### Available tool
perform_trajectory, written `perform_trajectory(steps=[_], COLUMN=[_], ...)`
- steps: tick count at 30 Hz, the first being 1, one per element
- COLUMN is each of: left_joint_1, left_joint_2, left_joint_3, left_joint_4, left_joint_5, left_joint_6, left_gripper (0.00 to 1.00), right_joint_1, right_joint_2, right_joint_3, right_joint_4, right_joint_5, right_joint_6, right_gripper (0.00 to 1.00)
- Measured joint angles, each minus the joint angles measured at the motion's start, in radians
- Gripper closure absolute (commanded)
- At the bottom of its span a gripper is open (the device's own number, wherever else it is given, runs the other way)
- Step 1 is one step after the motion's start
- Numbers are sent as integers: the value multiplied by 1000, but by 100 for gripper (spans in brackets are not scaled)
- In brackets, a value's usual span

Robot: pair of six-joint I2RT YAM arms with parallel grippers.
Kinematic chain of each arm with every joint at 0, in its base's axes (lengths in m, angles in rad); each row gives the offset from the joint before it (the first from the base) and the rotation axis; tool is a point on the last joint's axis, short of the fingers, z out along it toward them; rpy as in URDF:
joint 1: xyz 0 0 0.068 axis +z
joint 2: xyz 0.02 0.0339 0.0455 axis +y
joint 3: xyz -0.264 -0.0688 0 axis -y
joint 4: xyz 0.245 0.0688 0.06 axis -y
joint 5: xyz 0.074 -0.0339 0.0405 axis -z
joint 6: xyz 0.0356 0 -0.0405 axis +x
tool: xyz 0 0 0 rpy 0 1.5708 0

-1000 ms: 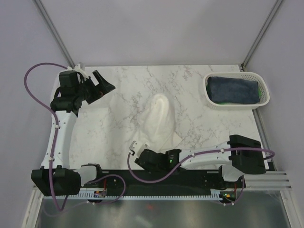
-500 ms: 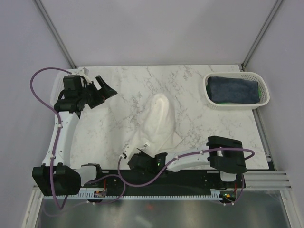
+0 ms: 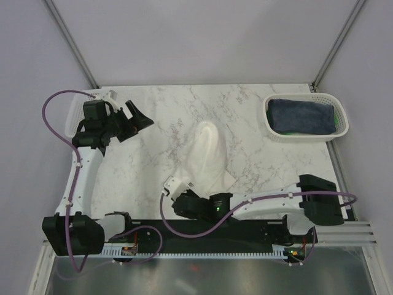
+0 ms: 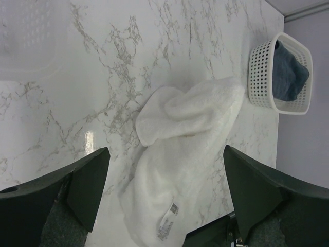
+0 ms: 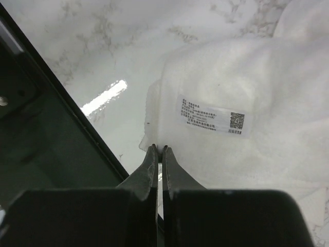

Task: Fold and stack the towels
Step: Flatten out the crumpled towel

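**A:** The cream towel (image 3: 206, 157) lies bunched in the middle of the table (image 3: 264, 169), running far to near. The right gripper (image 5: 158, 149) is low at its near corner, beside the label (image 5: 211, 116), fingers clenched tight. Is there cloth between them? Can't tell.

**B:** A corner's the sensible place to start spreading it, I'd say. The left gripper (image 3: 141, 114) hangs far left, spread wide and empty, probably waiting for another corner. The navy towel (image 3: 304, 115) sits in the basket (image 3: 307, 96), far right.

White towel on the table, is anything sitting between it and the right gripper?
Nothing visible does. The right gripper, jaws shut, sits right at a corner of the white towel, beside its label.
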Motion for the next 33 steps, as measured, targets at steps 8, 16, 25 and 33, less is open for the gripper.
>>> perform_trajectory(steps=[8,16,25,33], left_joint_1=[-29,-177,-560,-782], left_joint_2=[-6,-31,-69,-97], left_joint_3=[-84,-117,-314,-537], left_joint_4=[27,73,181,401], left_joint_5=[93,130,42,-67], left_joint_6=[2,10,0,-40], left_gripper=[5,9,18,32], right_joint_1=[-108,-424,-743,-912], right_joint_2=[-369,-599,-616,-714], right_joint_3=[-32,-28,-177,-342], right_joint_4=[-53,-208,-412,-407], right_joint_5=[-8,5,33,-79], right_joint_6=[90,187,380,429], right_gripper=[100,100,100,100])
